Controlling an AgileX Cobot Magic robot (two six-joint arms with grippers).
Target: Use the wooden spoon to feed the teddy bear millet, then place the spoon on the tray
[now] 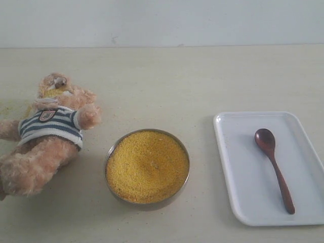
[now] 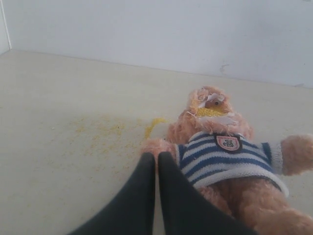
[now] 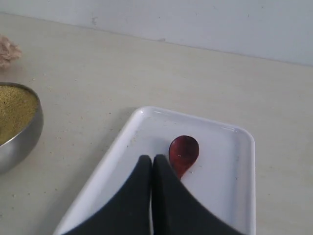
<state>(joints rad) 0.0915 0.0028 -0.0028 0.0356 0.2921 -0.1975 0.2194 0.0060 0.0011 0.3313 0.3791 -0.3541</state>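
1. The bear (image 1: 48,134) lies on its back at the left of the table (image 1: 162,81), head toward the far wall (image 1: 162,20) and legs toward the near edge. One foot is cut off by the left border of the exterior view. In the left wrist view its legs run out of frame.
2. The face is hard to read. A clump of yellow grains (image 2: 211,111) sits on the muzzle, and the eyes are mostly lost in the fur.
3. More loose grains are scattered on the table beside the bear's head. They are plain in the left wrist view but only a faint tint in the exterior view.
4. The millet (image 1: 147,166) fills the metal bowl (image 1: 108,161) almost to the rim. The bowl stands mid-table, near the bear's leg and apart from the tray. The right wrist view catches only part of the bowl.
5. The tray (image 1: 238,167) lies at the right. Its right side runs off the exterior frame.
6. The spoon (image 1: 273,167) lies in the tray, hollow up, bowl end toward the wall and handle slanting toward the near edge. No grains can be seen on it.
7. The left gripper (image 2: 156,156) has its fingers pressed together with nothing between them. The tips look close by the bear's arm in the wrist view, but they do not touch it.
8. The right gripper (image 3: 152,159) is likewise closed and empty, short of the tray. In its wrist view it hides the spoon's handle, so only the oval end shows. The gripper does not touch the spoon.
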